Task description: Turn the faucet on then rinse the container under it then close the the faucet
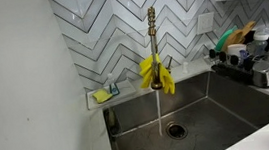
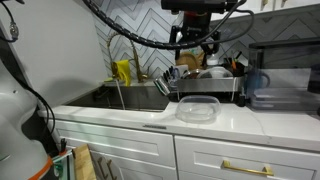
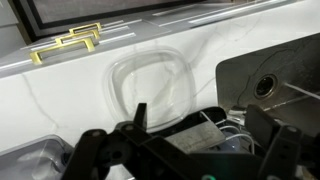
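- The faucet [image 1: 152, 33] runs — water falls into the sink [image 1: 228, 100].
- The container [image 2: 197, 109] lies on the table [image 2: 120, 113], right of the sink.
- The fingers [image 3: 139, 115] are released — grasping nothing.

The gripper [image 3: 195, 112] hides part of the container [image 3: 150, 78].

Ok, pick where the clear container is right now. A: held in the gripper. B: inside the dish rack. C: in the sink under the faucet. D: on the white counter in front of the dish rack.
D: the container rests on the counter, just before the dish rack.
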Tool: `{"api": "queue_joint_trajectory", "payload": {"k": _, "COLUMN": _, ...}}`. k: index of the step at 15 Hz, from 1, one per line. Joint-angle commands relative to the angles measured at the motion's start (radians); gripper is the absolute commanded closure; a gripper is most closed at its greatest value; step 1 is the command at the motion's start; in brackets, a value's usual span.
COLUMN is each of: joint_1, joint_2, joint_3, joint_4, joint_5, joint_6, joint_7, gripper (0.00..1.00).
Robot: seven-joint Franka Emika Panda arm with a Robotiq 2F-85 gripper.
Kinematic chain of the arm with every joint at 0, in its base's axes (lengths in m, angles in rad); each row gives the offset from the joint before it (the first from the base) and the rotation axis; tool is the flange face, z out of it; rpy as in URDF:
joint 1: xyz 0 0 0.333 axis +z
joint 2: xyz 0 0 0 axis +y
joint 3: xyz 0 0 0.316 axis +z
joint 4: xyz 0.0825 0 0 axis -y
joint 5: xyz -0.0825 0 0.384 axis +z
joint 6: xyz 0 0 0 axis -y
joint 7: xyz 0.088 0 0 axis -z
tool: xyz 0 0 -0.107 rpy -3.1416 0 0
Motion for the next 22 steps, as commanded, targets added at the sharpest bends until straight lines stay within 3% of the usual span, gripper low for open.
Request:
{"api": "queue_joint_trajectory", "payload": {"k": 1, "joint_1": -0.032, "joint_2": 0.034, "joint_3": -0.016, "joint_4": -0.036, "joint_5": 0.021, "joint_6": 0.058, "joint_7": -0.003, "gripper": 0.00}}
{"api": "queue_joint_trajectory", "payload": {"k": 2, "joint_1": -0.026, "joint_2": 0.026, "joint_3": -0.005, "joint_4": -0.002, "joint_5": 0.004, "joint_6": 0.010, "joint_7": -0.007, "gripper": 0.00}}
{"api": "queue_joint_trajectory", "payload": {"k": 8, "joint_1": -0.034, "joint_2": 0.061, "joint_3": -0.004, "joint_4": 0.016, "joint_5": 0.005, "joint_6": 0.017, "joint_7": -0.003, "gripper": 0.00}}
{"api": "queue_joint_trajectory", "payload": {"k": 17, "joint_1": -0.081, "joint_2": 0.215, "joint_3": 0.009, "joint_4": -0.017, "joint_5": 0.037, "joint_6": 0.204, "joint_7": 0.020, "gripper": 0.00}}
{"api": "queue_joint_trajectory", "payload": {"k": 22, "joint_1": -0.088, "joint_2": 0.255, "joint_3": 0.034, "joint_4": -0.062, "joint_5": 0.094, "joint_6": 0.373, "joint_7": 0.061, "gripper": 0.00}}
